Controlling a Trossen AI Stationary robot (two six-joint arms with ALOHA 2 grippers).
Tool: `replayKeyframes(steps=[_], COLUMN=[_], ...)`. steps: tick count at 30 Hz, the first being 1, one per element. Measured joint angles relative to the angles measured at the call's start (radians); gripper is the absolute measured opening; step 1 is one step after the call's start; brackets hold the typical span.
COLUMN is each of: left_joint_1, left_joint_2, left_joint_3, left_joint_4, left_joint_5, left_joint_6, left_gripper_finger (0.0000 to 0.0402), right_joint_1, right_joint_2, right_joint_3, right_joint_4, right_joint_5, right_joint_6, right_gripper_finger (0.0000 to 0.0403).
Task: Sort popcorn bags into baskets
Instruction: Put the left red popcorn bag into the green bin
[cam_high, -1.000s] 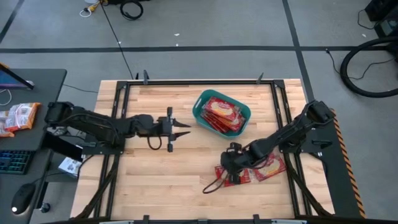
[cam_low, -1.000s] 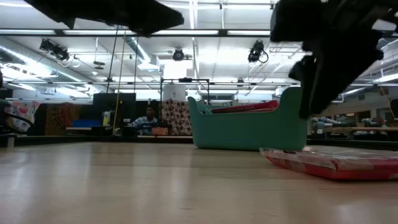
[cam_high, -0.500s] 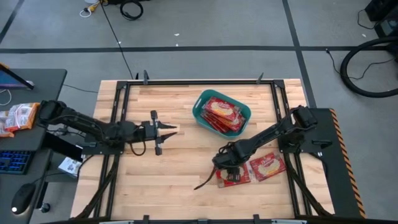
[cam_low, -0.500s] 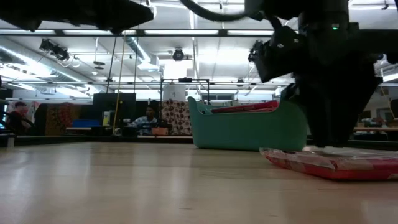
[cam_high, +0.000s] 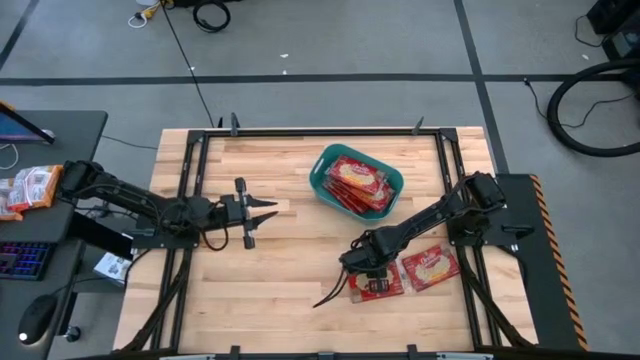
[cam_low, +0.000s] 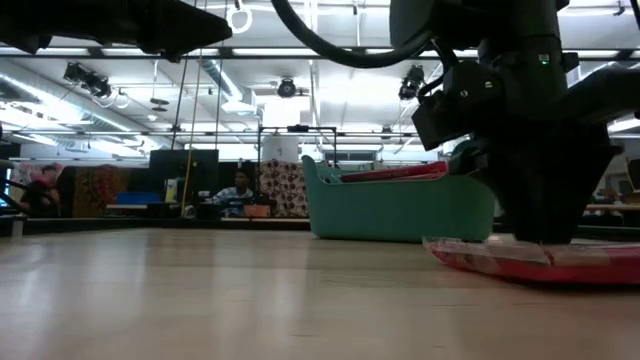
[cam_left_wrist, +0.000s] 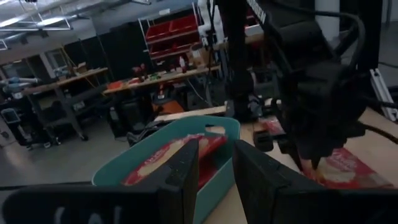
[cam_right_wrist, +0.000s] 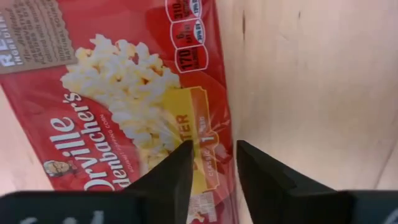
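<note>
One popcorn bag (cam_right_wrist: 134, 106) lies under the right gripper (cam_right_wrist: 211, 162), its jaws slightly parted.

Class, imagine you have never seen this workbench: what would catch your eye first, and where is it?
First, the teal plastic tub at the back middle of the wooden table, heaped with flat red popcorn packets. Next, the right gripper pressed down over the red packets lying loose on the table at front right, its fingers slightly parted above one packet's edge. The left gripper hangs open over bare wood at the left.
</note>
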Motion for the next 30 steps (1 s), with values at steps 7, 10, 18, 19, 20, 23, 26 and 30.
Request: replayKeyframes(steps=[7,10,18,19,20,23,26,30], left_joint_1=[0.000,0.000,0.000,0.000,0.000,0.000,0.000,0.000], left_joint_2=[0.000,0.000,0.000,0.000,0.000,0.000,0.000,0.000], left_joint_3=[0.000,0.000,0.000,0.000,0.000,0.000,0.000,0.000], left_joint_4=[-0.016,-0.016,-0.024,-0.024,-0.025,-0.031,-0.031,-0.032], left_joint_5=[-0.003,-0.003,-0.003,-0.003,-0.003,-0.003,-0.003,-0.003], left_joint_6=[-0.006,-0.006,-0.006,-0.006,-0.006,-0.006,-0.006,-0.007], left_gripper_finger=[0.0102,0.0102,0.0102,0.0102,0.0102,0.0102,0.0102,0.0102], right_joint_1=[0.000,-0.001,-0.001,-0.001,-0.003,-0.014,-0.027,-0.044], right_joint_2=[-0.023,-0.024,-0.029,-0.029,-0.029,-0.029,-0.029,-0.029], right_joint_3=[-0.003,-0.003,-0.004,-0.004,-0.003,-0.003,-0.003,-0.003], right_joint_4=[-0.022,-0.029,-0.034,-0.035,-0.036,-0.038,-0.037,-0.016], right_joint_5=[0.030,0.024,0.017,0.008,0.002,-0.021,-0.044,-0.045], right_joint_6=[0.054,0.054,0.099,0.105,0.111,0.134,0.132,0.111], right_gripper_finger=[0.0066,0.0049,0.0049,0.0055,0.0063,0.0093,0.0124,0.0148])
